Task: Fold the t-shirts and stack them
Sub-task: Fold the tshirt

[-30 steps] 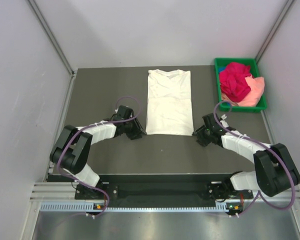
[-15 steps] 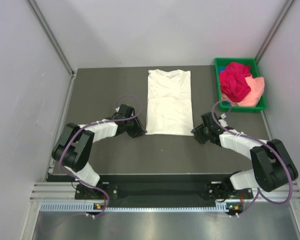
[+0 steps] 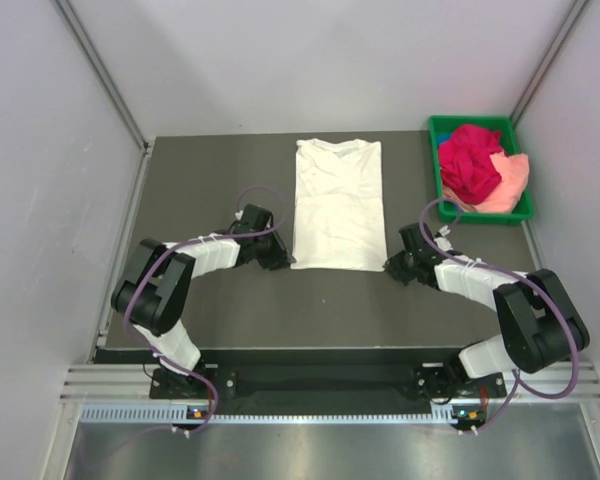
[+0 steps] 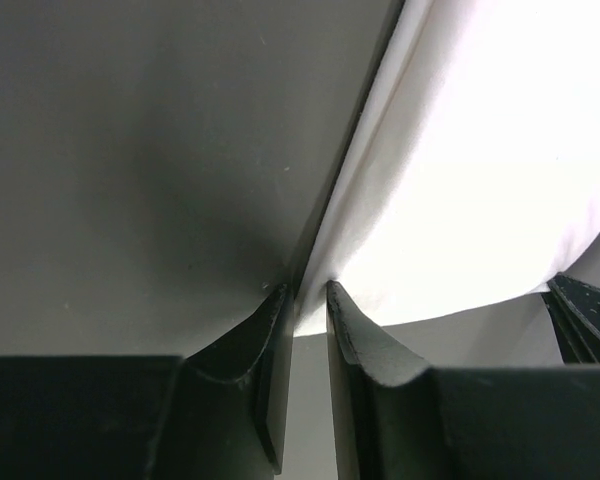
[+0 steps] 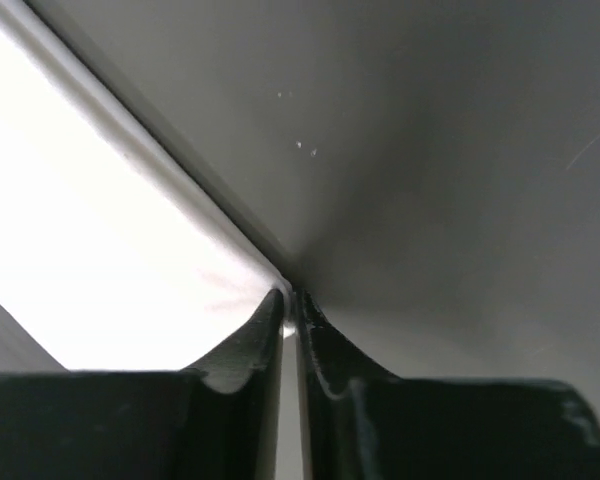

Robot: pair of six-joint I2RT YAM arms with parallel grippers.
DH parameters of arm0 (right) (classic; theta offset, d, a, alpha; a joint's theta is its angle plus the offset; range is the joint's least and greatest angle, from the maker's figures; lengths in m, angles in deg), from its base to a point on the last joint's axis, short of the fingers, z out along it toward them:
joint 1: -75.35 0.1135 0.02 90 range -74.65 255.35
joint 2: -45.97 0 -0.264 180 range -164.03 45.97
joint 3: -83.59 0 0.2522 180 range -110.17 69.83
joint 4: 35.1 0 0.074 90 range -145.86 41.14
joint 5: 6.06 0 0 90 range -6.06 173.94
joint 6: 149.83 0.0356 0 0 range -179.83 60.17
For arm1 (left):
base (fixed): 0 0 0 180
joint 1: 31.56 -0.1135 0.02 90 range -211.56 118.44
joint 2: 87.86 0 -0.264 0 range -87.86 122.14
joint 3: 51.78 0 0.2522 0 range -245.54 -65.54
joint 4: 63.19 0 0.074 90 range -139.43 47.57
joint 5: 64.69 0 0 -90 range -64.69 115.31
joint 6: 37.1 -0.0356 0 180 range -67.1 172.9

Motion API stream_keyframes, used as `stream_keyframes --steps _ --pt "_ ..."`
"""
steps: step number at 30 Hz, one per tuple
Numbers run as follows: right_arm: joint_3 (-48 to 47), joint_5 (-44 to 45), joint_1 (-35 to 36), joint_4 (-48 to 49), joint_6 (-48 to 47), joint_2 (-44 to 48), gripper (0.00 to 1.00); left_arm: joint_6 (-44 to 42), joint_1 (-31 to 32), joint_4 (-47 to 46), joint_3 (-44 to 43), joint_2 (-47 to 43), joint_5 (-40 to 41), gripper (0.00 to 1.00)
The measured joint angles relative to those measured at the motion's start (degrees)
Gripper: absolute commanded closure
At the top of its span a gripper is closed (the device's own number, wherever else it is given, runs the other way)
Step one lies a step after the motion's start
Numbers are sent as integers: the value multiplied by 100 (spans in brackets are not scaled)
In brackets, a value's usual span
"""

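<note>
Wide dark desk, and down its middle lies the cream-white t-shirt, already narrowed to a long strip, collar far, hem near. Far right, the green tray holds the magenta-red shirt bunched on the peach-pink shirt, both waiting. Now the action: left tool down at the near-left hem corner, right tool at the near-right one, so this looks like the pick for the lengthwise fold. The right jaws are pinched onto a thin sliver of white cloth. The left jaws stand a narrow gap apart with the hem edge running in between, but the close wrist view doesn't settle whether they truly bite. To do this well, make sure every layer at each corner is caught, raise both corners level and together, carry them straight toward the collar, and lay hem on collar with the side edges matched.
</note>
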Motion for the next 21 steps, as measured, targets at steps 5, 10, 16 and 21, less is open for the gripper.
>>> stream_keyframes --steps 5,10,16,21 --pt "2 24 0 31 -24 -48 100 -22 55 50 -50 20 107 72" --pt "15 24 2 63 -125 -39 100 -109 162 175 -140 -48 374 60" --pt "59 17 2 144 -195 -17 100 -153 299 457 -105 -197 739 65" --pt "68 17 7 166 -240 -13 100 -149 339 472 -101 -195 846 68"
